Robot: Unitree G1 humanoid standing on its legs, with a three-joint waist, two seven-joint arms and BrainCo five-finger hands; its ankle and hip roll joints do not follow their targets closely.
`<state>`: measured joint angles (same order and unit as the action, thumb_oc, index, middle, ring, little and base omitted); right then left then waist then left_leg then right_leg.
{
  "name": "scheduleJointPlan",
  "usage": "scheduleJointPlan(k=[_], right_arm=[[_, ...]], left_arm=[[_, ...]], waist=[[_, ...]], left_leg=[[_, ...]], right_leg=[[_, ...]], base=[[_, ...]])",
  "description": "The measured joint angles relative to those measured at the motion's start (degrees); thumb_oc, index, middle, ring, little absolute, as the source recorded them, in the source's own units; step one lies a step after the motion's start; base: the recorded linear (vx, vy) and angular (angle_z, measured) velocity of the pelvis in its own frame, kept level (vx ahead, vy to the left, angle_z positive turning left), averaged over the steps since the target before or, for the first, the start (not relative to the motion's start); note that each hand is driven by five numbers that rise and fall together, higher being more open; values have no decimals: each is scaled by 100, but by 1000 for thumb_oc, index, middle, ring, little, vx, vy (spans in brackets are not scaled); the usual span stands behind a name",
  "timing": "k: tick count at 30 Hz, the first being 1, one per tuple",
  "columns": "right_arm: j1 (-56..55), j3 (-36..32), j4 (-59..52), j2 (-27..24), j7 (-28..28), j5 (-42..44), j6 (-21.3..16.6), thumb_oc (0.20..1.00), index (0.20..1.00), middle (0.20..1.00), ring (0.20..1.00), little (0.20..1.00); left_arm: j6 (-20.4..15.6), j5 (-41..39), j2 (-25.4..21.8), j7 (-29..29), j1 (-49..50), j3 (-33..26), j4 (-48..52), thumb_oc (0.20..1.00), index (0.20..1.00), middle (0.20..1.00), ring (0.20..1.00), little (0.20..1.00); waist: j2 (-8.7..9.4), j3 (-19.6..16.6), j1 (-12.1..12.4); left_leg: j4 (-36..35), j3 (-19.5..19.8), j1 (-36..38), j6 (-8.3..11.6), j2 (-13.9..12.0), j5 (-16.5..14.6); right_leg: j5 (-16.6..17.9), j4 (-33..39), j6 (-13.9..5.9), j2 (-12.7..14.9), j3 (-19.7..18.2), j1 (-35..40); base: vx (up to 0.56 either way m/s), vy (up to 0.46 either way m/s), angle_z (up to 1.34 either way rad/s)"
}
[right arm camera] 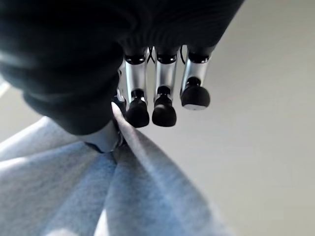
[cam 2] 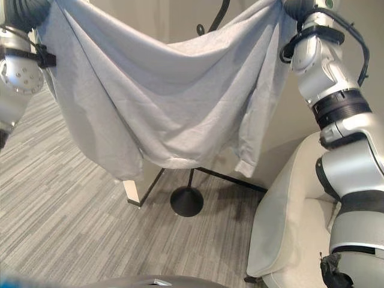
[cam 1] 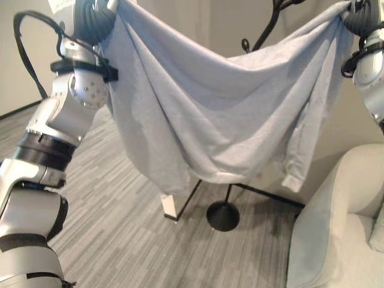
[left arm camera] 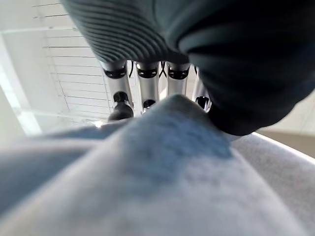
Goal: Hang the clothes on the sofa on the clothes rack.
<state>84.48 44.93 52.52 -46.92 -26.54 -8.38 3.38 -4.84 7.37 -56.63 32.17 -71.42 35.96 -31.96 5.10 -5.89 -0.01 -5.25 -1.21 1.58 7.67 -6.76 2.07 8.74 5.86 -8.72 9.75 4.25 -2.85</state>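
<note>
Both hands high now, left hand (left arm camera: 147,83) and right hand (right arm camera: 147,93) each pinching a top corner of the pale sweatshirt (cam 1: 222,114) stretched before the black rack (cam 1: 264,30), and a slack pinch could drop it past the hooks onto the floor (cam 1: 120,228).

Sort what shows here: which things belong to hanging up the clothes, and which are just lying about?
Part of the job:
- grey sweatshirt, held up spread between both arms
- left robot hand and right robot hand, each pinching a bunch of it
- black clothes rack behind it
- pale sofa

Just there:
- white block on the floor by the rack
</note>
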Motion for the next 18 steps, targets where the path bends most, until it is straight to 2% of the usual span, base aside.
scheduleJointPlan(k=[1,4,7,9,12,18], right_arm=[[92,31,79,43,14,51,0,200,200,200,200,200],[412,281,599,305,76,275,-10,200,200,200,200,200],[563,337,1165,605,188,619,-31,200,200,200,200,200],[563,336,1237,668,216,726,-7,200,200,200,200,200],[597,480,1428,748,227,910,16,200,200,200,200,200],[678,477,1356,617,329,1188,1,200,200,200,200,200]], left_arm=[[-1,-8,-1,-1,-168,102,-82,200,200,200,200,200],[-6,-45,42,-7,-871,934,-725,200,200,200,200,200],[1,-279,342,-106,-1549,1536,-1547,200,200,200,200,200],[-4,-280,405,-122,-1665,1607,-1675,200,200,200,200,200],[4,-440,731,-205,-1984,2028,-2286,200,200,200,200,200],[6,-503,766,-321,-2087,2089,-2176,200,200,200,200,200]], waist=[[1,-10,0],[-2,-115,0],[0,-264,-5],[-4,-296,-7],[2,-399,2],[-8,-412,-41]], left_leg=[[0,0,-9,1,-2,0],[0,-6,-56,3,-1,-1],[1,-6,-97,3,1,-2],[1,-4,-110,4,1,-3],[1,5,-201,-2,7,4],[31,37,-353,10,12,10]], right_leg=[[-2,1,-1,0,2,-8],[-2,-1,-1,3,4,-61],[-1,-1,1,5,4,-103],[-1,-1,1,6,7,-116],[-22,-2,14,11,14,-197],[-11,-3,23,12,34,-323]], base=[[0,0,0],[0,0,0],[0,0,0],[0,0,0],[2,-1,1],[17,-5,1]])
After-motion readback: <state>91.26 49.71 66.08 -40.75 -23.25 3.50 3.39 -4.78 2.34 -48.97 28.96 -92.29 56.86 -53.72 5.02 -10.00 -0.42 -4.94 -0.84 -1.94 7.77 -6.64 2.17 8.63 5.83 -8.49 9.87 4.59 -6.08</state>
